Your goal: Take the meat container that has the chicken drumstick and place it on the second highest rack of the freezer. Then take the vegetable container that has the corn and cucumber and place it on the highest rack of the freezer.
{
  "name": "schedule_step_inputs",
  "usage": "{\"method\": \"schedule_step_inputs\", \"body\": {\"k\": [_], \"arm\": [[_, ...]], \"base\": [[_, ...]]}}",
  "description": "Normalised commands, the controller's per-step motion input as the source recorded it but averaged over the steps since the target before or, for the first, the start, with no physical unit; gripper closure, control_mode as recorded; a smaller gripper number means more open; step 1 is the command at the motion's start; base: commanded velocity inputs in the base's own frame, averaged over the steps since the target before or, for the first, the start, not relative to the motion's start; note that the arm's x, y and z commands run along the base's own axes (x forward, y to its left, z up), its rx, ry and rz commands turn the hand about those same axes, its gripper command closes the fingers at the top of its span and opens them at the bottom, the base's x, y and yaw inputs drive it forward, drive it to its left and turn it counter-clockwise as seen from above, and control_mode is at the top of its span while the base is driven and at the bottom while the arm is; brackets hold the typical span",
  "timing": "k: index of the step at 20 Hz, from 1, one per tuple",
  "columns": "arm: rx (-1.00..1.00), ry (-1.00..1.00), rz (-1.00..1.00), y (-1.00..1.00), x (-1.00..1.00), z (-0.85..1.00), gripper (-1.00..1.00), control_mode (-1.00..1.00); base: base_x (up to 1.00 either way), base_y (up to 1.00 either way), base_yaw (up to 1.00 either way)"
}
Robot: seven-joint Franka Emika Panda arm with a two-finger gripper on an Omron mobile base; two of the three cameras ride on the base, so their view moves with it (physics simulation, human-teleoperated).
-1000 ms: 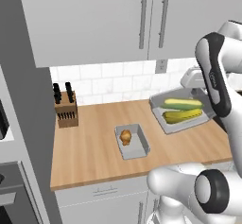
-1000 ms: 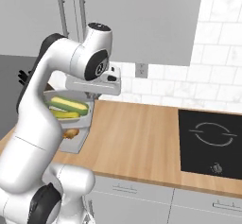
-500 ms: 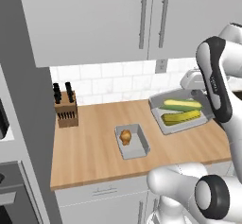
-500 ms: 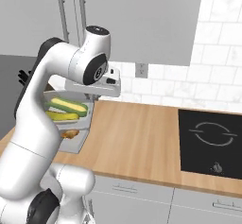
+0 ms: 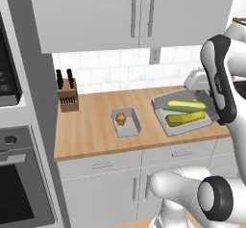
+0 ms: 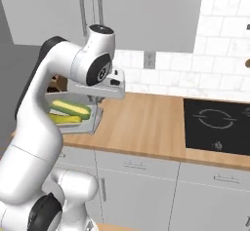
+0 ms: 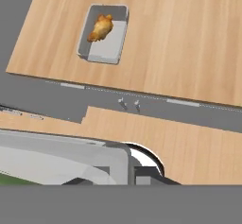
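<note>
The gripper (image 5: 205, 93), clamped on the vegetable container (image 5: 185, 115), lifts it; the meat container (image 5: 127, 121) beside it waits undelivered on the counter (image 5: 91, 131)

Counter (image 5: 91, 131) mostly bare wood. Knife block (image 5: 67, 95) stands at the back, about 10 o'clock from the meat container (image 5: 127, 122); open wood lies between them. Vegetable container (image 5: 185, 114) sits at 3 o'clock of the meat container, a clear strip between. Upper cabinets (image 5: 134, 13) overhang the back wall, limiting headroom there. Cooktop (image 6: 217, 127) lies flat, with bare counter at 9 o'clock of it.
</note>
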Motion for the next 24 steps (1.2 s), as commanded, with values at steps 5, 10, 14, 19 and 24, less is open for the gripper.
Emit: {"method": "schedule_step_inputs", "body": {"k": [5, 10, 14, 19, 24], "arm": [[0.00, 0.00, 0.00, 0.00, 0.00, 0.00, 1.00, 1.00], [0.00, 0.00, 0.00, 0.00, 0.00, 0.00, 1.00, 1.00], [0.00, 0.00, 0.00, 0.00, 0.00, 0.00, 1.00, 1.00], [0.00, 0.00, 0.00, 0.00, 0.00, 0.00, 1.00, 1.00], [0.00, 0.00, 0.00, 0.00, 0.00, 0.00, 1.00, 1.00]], "base": [[-0.16, 0.43, 0.00], [-0.37, 0.52, 0.01], [-0.55, 0.40, 0.21], [-0.07, 0.36, 0.47], [0.00, 0.44, 0.76]]}}
